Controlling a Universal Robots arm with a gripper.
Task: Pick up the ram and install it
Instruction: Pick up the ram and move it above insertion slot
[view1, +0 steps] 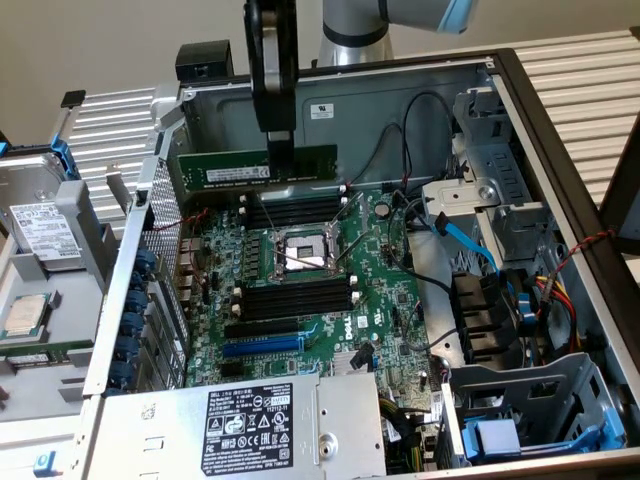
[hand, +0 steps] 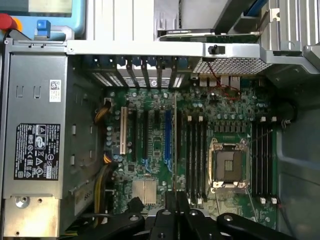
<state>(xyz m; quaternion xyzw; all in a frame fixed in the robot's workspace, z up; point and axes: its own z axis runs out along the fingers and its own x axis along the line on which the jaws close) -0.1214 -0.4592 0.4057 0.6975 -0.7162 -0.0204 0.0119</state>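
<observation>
Exterior view: one black gripper (view1: 280, 165) hangs over one open grey metal computer case (view1: 560, 130). Its two fingers (view1: 281, 145) are pressed together on one ram (view1: 225, 170), a long, thin green circuit-board stick with a white label strip, and pinch it near mid-length. The stick is held level and on edge, raised clear of the one green motherboard (view1: 385, 300) and not seated in any slot.

On the board, one square silver processor socket (view1: 300, 250) sits between two banks of long black memory slots (view1: 295, 212), one bank on each side. Each bank has four slots. One blue expansion slot (view1: 262, 347) lies beside the nearer bank. One silver power supply with a black label (view1: 250, 430) fills the near corner.

In the wrist view the stick (hand: 174, 145) appears edge-on as one thin line running out from the gripper (hand: 175, 202), parallel to the memory slots (hand: 195, 155), between them and the blue slot (hand: 168, 135). One white slot (hand: 123, 130) lies further off.
</observation>
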